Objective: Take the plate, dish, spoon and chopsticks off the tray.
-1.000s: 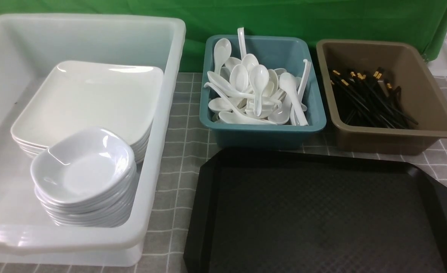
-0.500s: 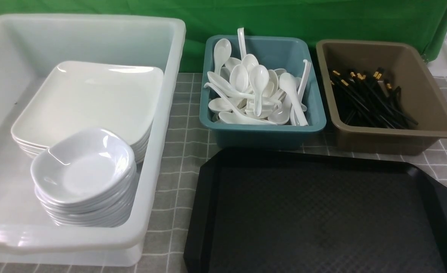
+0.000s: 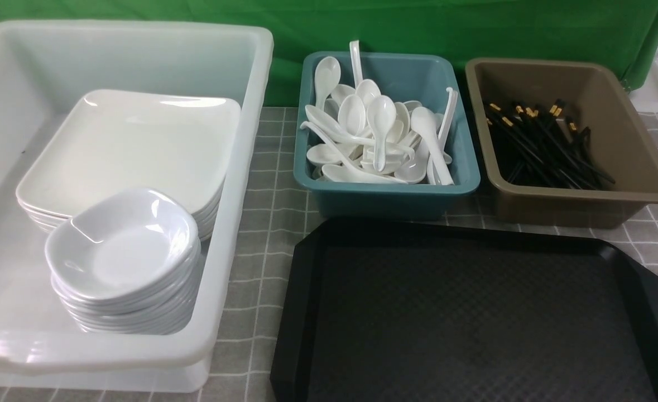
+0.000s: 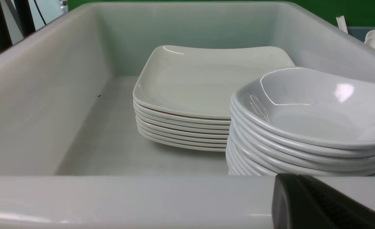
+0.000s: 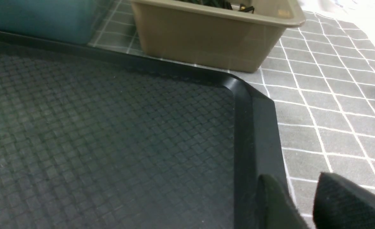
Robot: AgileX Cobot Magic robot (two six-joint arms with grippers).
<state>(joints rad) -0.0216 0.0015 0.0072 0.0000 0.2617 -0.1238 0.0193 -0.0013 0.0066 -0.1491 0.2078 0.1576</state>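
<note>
No readable text, label, brand, number or sign appears on any item in the front view or in either of the wrist views.

From my station I see a large translucent white bin (image 3: pixel 250 128) on the left of the bench (image 3: pixel 267 234), which is covered in a grey cloth with a white grid. Inside it, a stack of small rounded-square dishes (image 3: pixel 125 262) stands at the near side, just in front of the lower pile behind it. A teal tub (image 3: pixel 390 195) sits in the middle, at the back. To its right, close beside it, is a brown tub (image 3: pixel 630 145). A green backdrop (image 3: pixel 474 28) hangs behind all three containers. The bin's near rim crosses the bottom of the left wrist view.
</note>
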